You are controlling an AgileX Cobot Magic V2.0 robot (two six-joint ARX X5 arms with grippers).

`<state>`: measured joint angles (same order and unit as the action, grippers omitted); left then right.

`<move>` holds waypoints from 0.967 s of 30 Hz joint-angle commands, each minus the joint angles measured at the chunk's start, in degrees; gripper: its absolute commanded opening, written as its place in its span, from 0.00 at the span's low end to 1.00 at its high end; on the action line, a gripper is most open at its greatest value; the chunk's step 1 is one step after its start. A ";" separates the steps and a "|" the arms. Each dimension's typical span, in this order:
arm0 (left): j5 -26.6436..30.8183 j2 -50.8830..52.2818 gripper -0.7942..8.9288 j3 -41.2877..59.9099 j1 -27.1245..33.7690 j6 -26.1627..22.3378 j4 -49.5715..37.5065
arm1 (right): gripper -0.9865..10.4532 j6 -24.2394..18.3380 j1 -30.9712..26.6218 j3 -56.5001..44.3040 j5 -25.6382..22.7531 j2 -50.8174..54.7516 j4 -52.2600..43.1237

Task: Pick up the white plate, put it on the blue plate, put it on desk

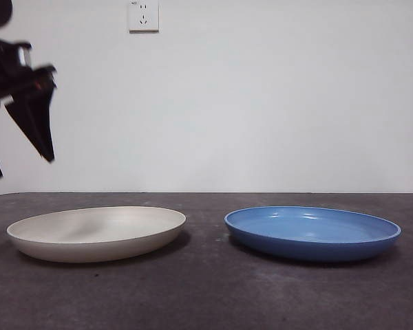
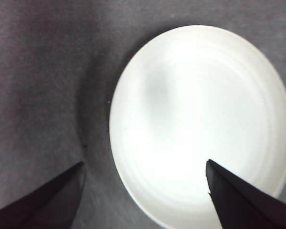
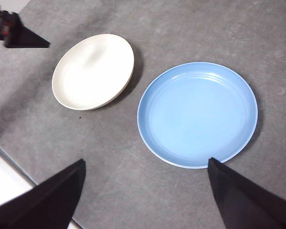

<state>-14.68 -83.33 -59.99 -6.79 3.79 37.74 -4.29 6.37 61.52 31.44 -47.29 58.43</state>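
Two black jaws of my left gripper (image 2: 143, 191) stand spread wide with nothing between them, tapering to sharp wedge tips, matte and dark. Below them lies the white plate (image 2: 200, 124), round and shallow, cream-white with a dull finish and faint ringed streaks inside; one jaw tip hangs over its rim, the other over bare desk (image 2: 43, 81) beside it. From the front my left gripper (image 1: 24, 137) hangs high, above the plate's outer edge and apart from it. My right gripper (image 3: 145, 191) is likewise spread and empty, its jaws broad black wedges, with the blue plate (image 3: 198, 114) under it: round, shallow, glossy, with soft concentric rings. The two plates sit near each other on the desk, not touching. The desk is flat, grey-brown, rough and mottled. On the white wall behind is a white socket (image 1: 143, 15); its small print is too blurred to read.
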 commanded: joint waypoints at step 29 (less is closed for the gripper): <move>2.23 -15.28 0.28 -1.46 -0.22 0.42 -8.83 | 0.45 -0.24 0.20 1.07 0.00 -0.28 -0.52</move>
<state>-12.34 -97.62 -60.12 -6.87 3.97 29.10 -4.29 6.37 61.52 31.42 -47.29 58.43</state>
